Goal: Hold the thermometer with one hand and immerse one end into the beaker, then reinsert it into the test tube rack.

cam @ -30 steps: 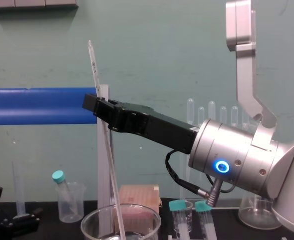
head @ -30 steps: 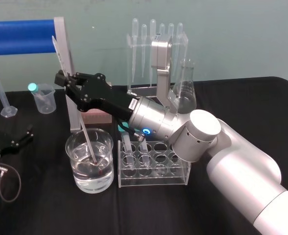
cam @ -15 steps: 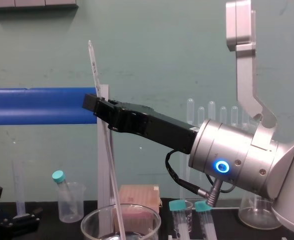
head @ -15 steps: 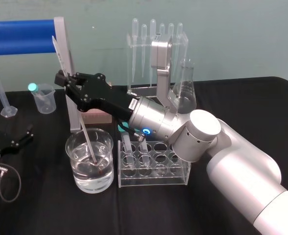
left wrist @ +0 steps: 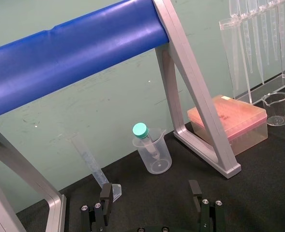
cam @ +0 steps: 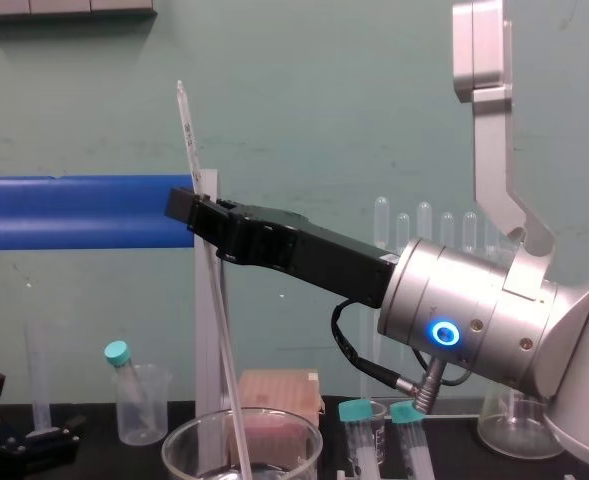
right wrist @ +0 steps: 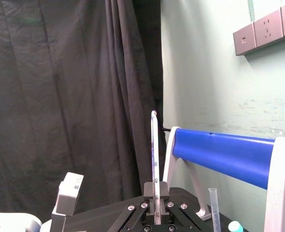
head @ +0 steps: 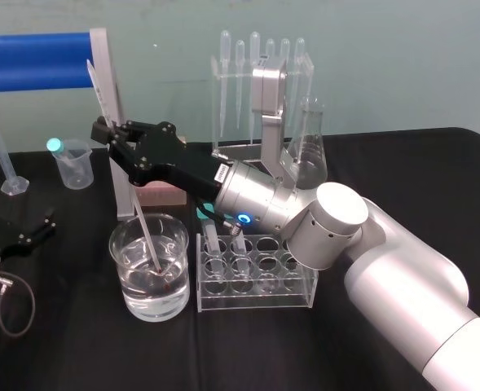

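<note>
Water (head: 151,292) half-fills the beaker (head: 130,244), the thermometer (cam: 187,130) standing tilted with its lower end submerged; the right gripper (head: 109,135) clamps its stem above, while the left gripper (left wrist: 150,194) is held open above the table (head: 402,187)

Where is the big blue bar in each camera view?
Head view: the blue bar lies upper left, behind the thermometer.
Left wrist view: it slants across the top, above the parked left gripper.
Right wrist view: the bar sits right of the thermometer held in the right gripper.
Chest view: the bar lies left, behind that gripper.
Shared landmark: the silver post bearing its end.
</note>
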Controlling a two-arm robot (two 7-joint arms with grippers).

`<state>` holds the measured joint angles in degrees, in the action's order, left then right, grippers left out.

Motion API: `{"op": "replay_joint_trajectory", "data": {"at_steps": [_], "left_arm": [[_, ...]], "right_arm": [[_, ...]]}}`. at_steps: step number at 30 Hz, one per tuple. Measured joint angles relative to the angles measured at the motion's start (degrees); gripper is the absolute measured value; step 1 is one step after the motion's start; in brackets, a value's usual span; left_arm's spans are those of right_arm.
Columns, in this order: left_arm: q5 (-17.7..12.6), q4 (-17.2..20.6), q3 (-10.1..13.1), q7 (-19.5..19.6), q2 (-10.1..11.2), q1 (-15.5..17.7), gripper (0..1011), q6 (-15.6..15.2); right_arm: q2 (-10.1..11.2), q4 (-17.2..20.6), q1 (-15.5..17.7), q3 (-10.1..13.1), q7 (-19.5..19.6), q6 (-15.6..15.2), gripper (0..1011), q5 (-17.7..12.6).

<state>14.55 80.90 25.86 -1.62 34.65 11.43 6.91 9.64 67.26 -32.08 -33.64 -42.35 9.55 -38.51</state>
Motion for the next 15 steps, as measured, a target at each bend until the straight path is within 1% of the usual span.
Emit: {"op": "replay_joint_trajectory", "data": {"at_steps": [15], "left_arm": [[0.0, 0.0, 0.0, 0.0, 0.0, 0.0, 1008, 0.0]], "right_arm": [[0.0, 0.0, 0.0, 0.0, 0.0, 0.0, 57, 0.0]]}}
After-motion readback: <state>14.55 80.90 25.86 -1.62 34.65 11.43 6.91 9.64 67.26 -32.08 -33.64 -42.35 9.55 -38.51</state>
